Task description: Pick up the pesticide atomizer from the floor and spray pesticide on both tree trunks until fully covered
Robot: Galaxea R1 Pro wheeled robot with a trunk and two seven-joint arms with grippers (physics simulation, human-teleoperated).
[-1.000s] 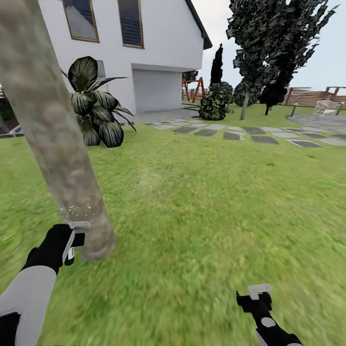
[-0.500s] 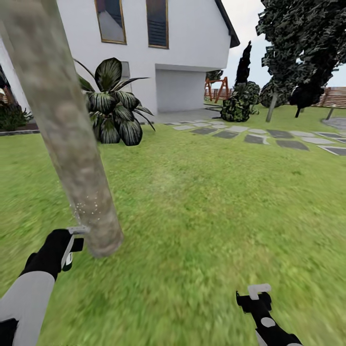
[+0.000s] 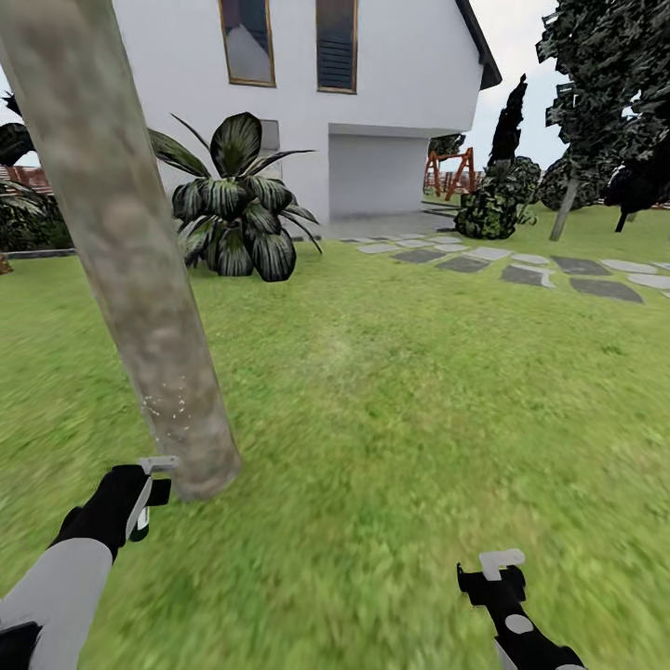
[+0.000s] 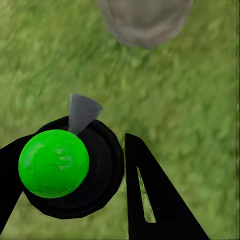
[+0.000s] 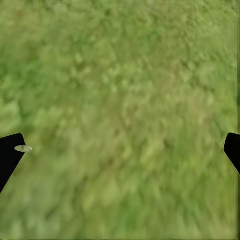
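Left gripper (image 3: 149,491) clamps the pesticide atomizer (image 4: 65,167), nozzle toward the tree trunk (image 3: 140,279).

The atomizer's green cap and grey nozzle sit between its black fingers (image 4: 155,200), trunk base just ahead, white specks low on the bark. The right gripper (image 3: 498,572) hangs spread over the lawn (image 3: 419,372), well apart; white house (image 3: 372,84) beyond.

The head camera pans left: the house (image 3: 372,93), leafy plant (image 3: 237,214) and stepping stones (image 3: 521,270) slide rightward, while the left gripper (image 3: 149,493) sinks slightly beside the tree trunk (image 3: 140,270)
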